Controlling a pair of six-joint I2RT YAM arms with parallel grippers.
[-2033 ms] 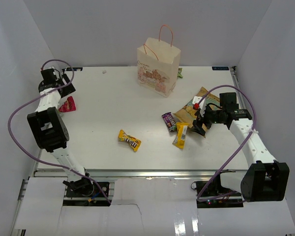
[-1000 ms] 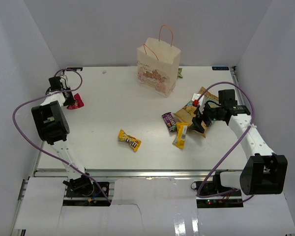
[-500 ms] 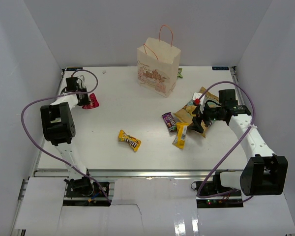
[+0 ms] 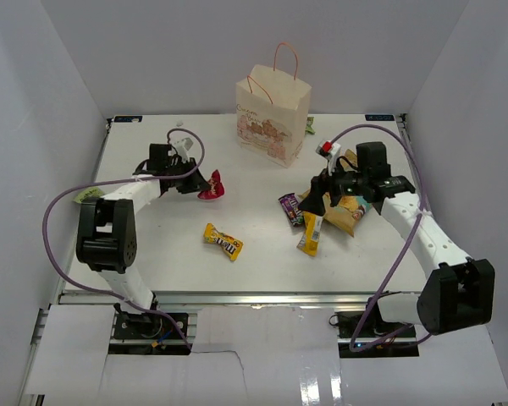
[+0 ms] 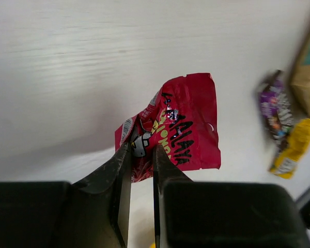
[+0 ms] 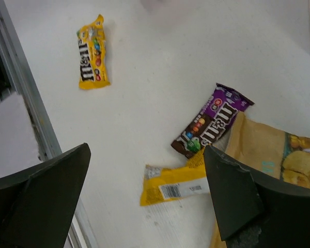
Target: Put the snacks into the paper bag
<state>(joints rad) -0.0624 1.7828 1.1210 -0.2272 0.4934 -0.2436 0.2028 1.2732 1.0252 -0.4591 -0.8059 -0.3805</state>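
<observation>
The cream paper bag [image 4: 273,114] stands upright at the back of the table [image 4: 237,182]. My left gripper [image 4: 196,183] [image 5: 142,151] is shut on the corner of a red snack packet [image 4: 212,186] [image 5: 181,121], which hangs above the table left of centre. A yellow M&M's pack [image 4: 223,241] [image 6: 93,51] lies in the middle. The purple bar [image 4: 290,208] [image 6: 212,121], yellow bar [image 4: 311,233] [image 6: 175,185] and tan chip bag [image 4: 349,210] [image 6: 268,155] lie together on the right. My right gripper [image 4: 323,199] [image 6: 146,155] hovers open over them, holding nothing.
A small green packet [image 4: 310,125] lies behind the bag's right side. Another greenish item [image 4: 89,195] sits by the left wall. White walls close in the table on three sides. A metal rail [image 6: 26,98] runs along the near edge.
My left gripper has carried the red packet from the far left edge rightward toward the table's middle. My right arm has swung up and left, over the bars and chip bag.
</observation>
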